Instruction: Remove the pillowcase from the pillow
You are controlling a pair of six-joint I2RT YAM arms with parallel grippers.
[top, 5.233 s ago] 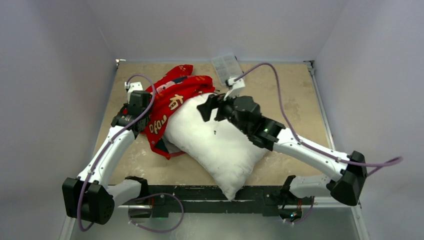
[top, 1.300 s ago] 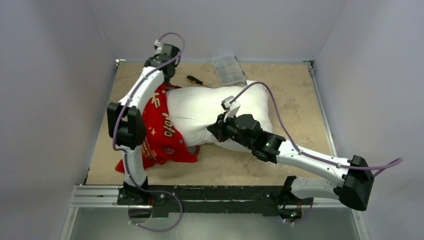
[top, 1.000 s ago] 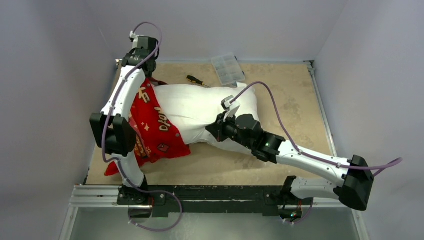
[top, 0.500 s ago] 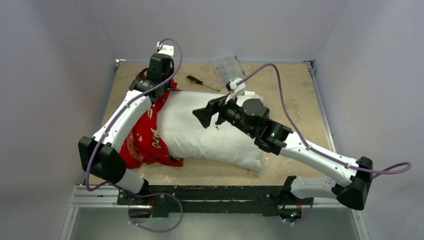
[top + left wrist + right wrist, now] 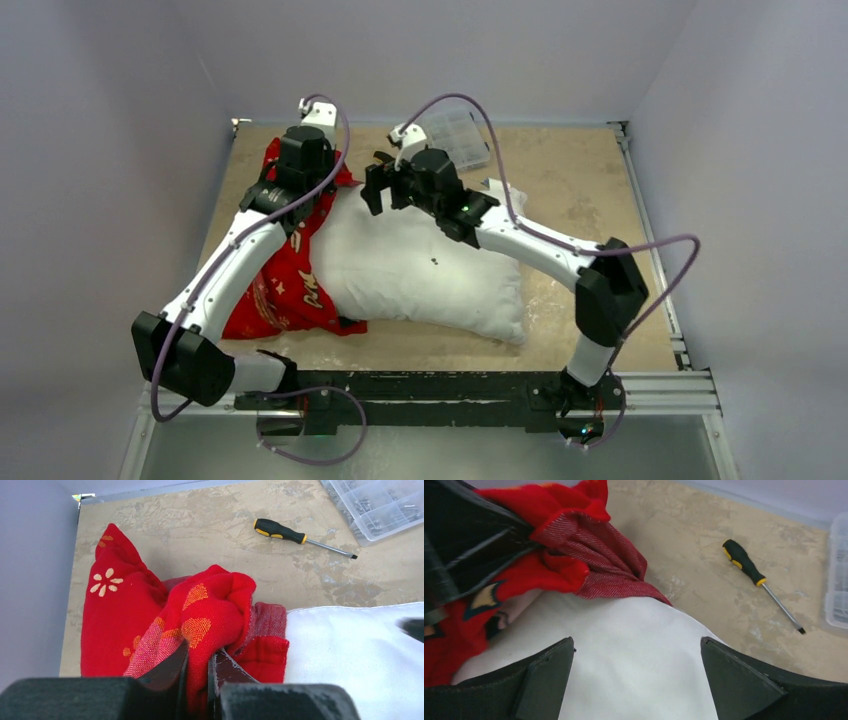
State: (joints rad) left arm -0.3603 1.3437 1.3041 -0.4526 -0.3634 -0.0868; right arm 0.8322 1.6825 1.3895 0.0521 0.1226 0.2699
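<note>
The pillow point(image 5: 420, 270) lies across the middle of the table point(image 5: 580, 180), its near right corner close to the near edge. A tiny dark speck shows on its top. The pillowcase point(image 5: 280, 290) lies crumpled along the pillow's left end, running from the near left up to a bunched heap at the far left. It touches the pillow there, but I cannot tell if that end sits inside the case.

The left gripper point(image 5: 196, 655) is clenched on a raised fold of the pillowcase point(image 5: 210, 615) in that far heap, with red cloth pinched between its two fingers. The pillow's white edge point(image 5: 350, 645) is just to its right.

The right gripper point(image 5: 385, 190) is over the pillow's far left part, jaws spread wide and grasping nothing. White pillow point(image 5: 634, 645) fills the gap between them. I cannot tell if the fingers touch it.

Farther off, a screwdriver point(image 5: 295, 536) with a black and yellow handle lies on the bare table. A clear parts box point(image 5: 455, 135) sits to its right, by the far edge.
</note>
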